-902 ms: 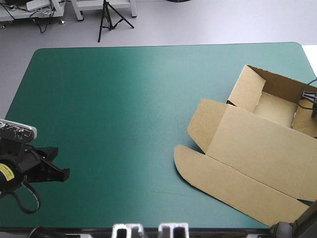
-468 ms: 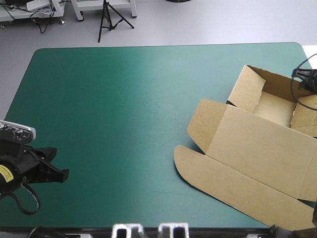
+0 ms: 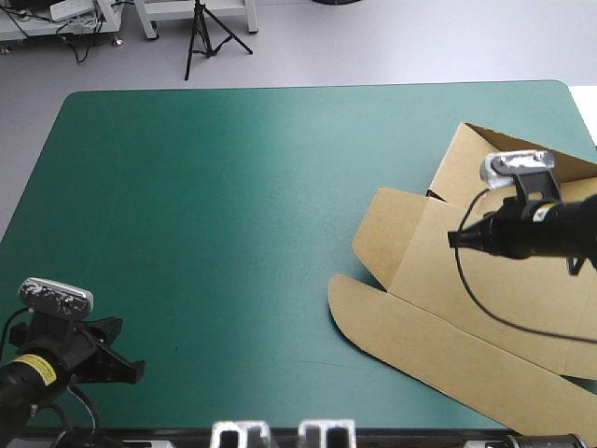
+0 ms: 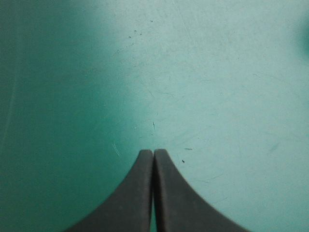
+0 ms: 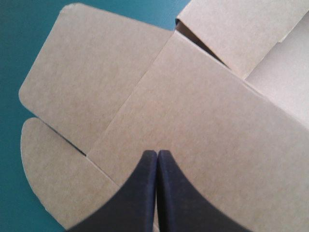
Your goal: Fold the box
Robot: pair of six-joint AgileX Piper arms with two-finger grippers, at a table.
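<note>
The brown box [image 3: 420, 266] lies at the table's right side. Its lid is flat toward the front, with a rounded side flap [image 3: 384, 229] and a long front flap [image 3: 410, 341]. Raised tray walls [image 3: 464, 166] stand at the back. My right gripper [image 3: 455, 239] hovers over the lid, pointing left, its fingers shut with nothing in them. In the right wrist view the gripper [image 5: 157, 152] sits above the lid panel [image 5: 203, 111], the rounded flap [image 5: 87, 72] ahead of it. My left gripper [image 3: 133, 372] is at the front left corner, shut; in its own wrist view the gripper [image 4: 153, 151] is over bare teal-green cover.
The teal-green table [image 3: 233, 187] is bare cover across its left and middle. The box's right part runs past the picture's right edge in the high view. A black tripod [image 3: 201, 37] stands on the floor beyond the far edge.
My right arm has swung in from the right edge to above the box lid. My left gripper has drawn back toward the table's front edge.
</note>
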